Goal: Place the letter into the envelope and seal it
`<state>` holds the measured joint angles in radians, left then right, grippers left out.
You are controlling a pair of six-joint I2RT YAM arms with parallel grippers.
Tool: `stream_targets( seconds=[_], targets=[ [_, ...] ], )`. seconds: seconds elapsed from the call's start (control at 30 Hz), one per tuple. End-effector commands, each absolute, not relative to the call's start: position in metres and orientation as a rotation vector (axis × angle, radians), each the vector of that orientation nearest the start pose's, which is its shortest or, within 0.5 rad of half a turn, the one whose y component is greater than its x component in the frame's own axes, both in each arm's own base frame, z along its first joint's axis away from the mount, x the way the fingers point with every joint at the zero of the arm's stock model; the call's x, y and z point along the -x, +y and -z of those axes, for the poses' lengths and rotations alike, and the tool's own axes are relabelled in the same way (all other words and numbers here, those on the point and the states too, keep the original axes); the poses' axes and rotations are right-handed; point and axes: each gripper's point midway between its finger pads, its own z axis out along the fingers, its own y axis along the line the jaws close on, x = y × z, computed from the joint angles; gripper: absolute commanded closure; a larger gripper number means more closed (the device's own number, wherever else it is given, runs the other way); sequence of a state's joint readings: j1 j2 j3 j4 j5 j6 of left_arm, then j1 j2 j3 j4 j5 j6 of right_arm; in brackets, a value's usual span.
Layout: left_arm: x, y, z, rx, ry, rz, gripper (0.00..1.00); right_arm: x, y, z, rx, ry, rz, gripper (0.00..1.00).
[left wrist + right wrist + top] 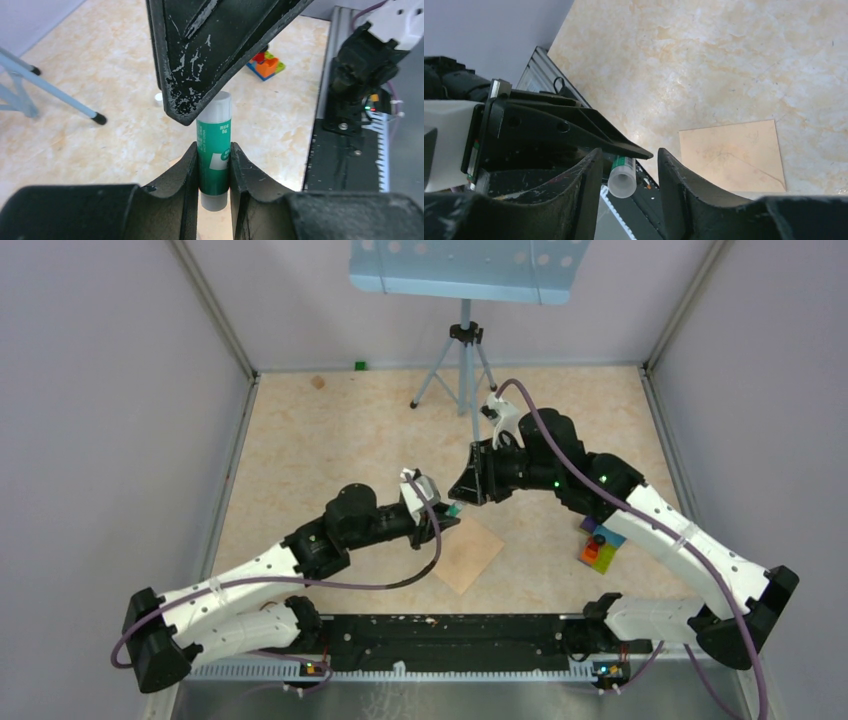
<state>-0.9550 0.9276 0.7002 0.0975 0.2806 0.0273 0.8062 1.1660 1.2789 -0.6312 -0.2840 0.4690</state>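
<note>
- The envelope (468, 552) lies flat on the table (330, 440), just in front of and below the two grippers, with nothing gripping it. The right wrist view shows its diagonal flap seams.
- No separate pale letter shows in any view. It is probably already inside the envelope, but the pictures do not prove that.
- The left gripper (213, 149) is clenched on the green body of a glue stick (214, 165) and holds it in the air above the envelope's far edge.
- The right gripper (629, 152) sits around the stick's pale end with its fingers apart. There is a gap on each side, so it grips nothing.
- The step in hand looks like the sealing: getting the glue stick ready between the two arms.
- If the tip is bare, the next move calls for the right arm to back clear and the left arm to bring the stick down onto the flap. If the tip is capped, the right fingers must close on the cap and pull.
- Hard to make out: whether the pale end is a cap or a bare tip, and whether the flap is open or folded down.
- In the top view the arms hide the stick almost wholly, and the near corner of the envelope is cut off in the right wrist view.
- Some coloured blocks (600, 545) sit well apart on the right and play no part.
</note>
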Motion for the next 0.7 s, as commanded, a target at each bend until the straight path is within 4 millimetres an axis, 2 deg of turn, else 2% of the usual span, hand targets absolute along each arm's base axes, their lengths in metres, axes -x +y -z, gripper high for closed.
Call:
stream_targets(
  seconds=[0.0, 0.17, 0.3, 0.43, 0.67],
  targets=[
    [-0.187, -0.310, -0.280, -0.972, 1.375, 0.762, 1.00, -0.200, 0.291, -0.297, 0.387, 2.203, -1.024, 0.58],
    [-0.197, -0.306, -0.277, -0.958, 1.380, 0.647, 1.00, -0.205, 0.292, -0.289, 0.338, 2.222, -1.010, 0.59],
    [-0.200, -0.306, -0.274, -0.962, 1.377, 0.588, 1.00, -0.208, 0.296, -0.288, 0.317, 2.224, -1.022, 0.64],
    [-0.202, -0.305, -0.274, -0.956, 1.377, 0.569, 1.00, -0.210, 0.297, -0.287, 0.310, 2.229, -1.018, 0.67],
    [-0.207, -0.303, -0.271, -0.942, 1.387, 0.542, 1.00, -0.206, 0.296, -0.286, 0.312, 2.230, -1.016, 0.67]
  ],
)
